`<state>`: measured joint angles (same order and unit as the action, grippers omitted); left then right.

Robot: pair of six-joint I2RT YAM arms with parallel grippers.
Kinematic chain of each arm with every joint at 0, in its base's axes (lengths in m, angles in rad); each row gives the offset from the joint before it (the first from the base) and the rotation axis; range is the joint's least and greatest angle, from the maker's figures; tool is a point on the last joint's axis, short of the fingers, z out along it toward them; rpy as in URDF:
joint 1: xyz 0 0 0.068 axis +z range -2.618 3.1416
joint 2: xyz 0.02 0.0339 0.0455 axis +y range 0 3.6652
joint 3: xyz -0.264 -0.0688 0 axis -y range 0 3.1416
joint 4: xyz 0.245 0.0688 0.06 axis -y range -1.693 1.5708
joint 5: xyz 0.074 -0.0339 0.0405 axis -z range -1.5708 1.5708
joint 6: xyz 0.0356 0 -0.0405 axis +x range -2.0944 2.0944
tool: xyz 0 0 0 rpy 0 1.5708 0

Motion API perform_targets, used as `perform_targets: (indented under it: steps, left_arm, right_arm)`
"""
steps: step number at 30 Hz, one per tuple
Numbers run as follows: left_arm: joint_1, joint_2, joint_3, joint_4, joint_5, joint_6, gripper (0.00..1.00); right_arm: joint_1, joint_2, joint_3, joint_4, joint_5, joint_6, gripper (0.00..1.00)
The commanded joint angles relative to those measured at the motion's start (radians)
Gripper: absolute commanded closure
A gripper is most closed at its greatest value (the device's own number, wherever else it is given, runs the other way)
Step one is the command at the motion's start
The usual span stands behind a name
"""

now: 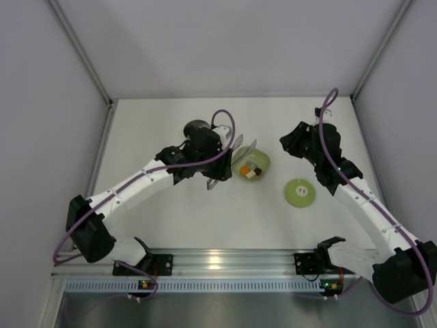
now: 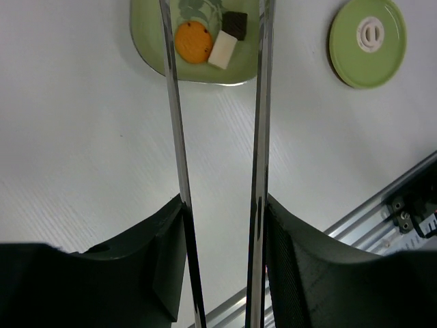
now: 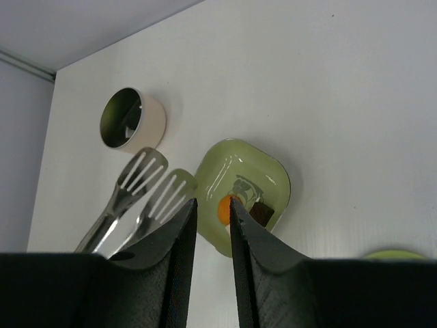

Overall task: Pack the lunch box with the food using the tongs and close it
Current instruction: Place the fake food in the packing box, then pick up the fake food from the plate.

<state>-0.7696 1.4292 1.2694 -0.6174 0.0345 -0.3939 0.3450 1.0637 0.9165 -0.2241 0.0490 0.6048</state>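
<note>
My left gripper (image 2: 225,205) is shut on the tongs (image 2: 176,116), whose two thin silver arms run up between its fingers. The slotted tong heads (image 3: 153,183) hover apart at the left side of the green dish (image 3: 273,174). On the dish lie the food pieces: an orange disc (image 2: 194,41), a cream block (image 2: 222,49) and a black square (image 2: 235,24). The lunch box (image 3: 132,119) stands uncovered at the back left, its steel inside showing. Its light-green lid (image 2: 367,42) lies flat to the right of the dish. My right gripper (image 3: 213,203) hangs over bare table to the right of the dish, jaws narrowly apart with nothing between them.
In the top view the left arm (image 1: 147,179) reaches across and partly covers the lunch box (image 1: 195,128). The right gripper (image 1: 289,143) is behind the lid (image 1: 300,192). Grey walls close in the back and both sides. An aluminium rail (image 1: 225,260) runs along the near edge.
</note>
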Motion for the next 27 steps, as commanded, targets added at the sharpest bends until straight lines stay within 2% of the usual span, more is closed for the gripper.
perform_targets:
  steps: [1,6,15,27]
  left_arm:
    - [-0.058,-0.021,-0.008,-0.018,0.015,-0.002,0.51]
    - [-0.086,-0.012,-0.074,0.017,0.045,-0.013,0.5]
    - [-0.112,0.057,-0.085,0.067,0.062,-0.016,0.5]
    - [-0.112,0.174,-0.018,0.108,0.002,-0.04,0.51]
  right_arm:
    - [0.019,-0.001,0.018,0.028,-0.006,0.001,0.75]
    - [0.02,-0.01,0.015,0.023,-0.003,0.003,0.75]
    - [0.019,-0.014,0.01,0.016,0.005,0.0,0.75]
    - [0.019,-0.027,0.008,-0.003,0.029,-0.017,0.74]
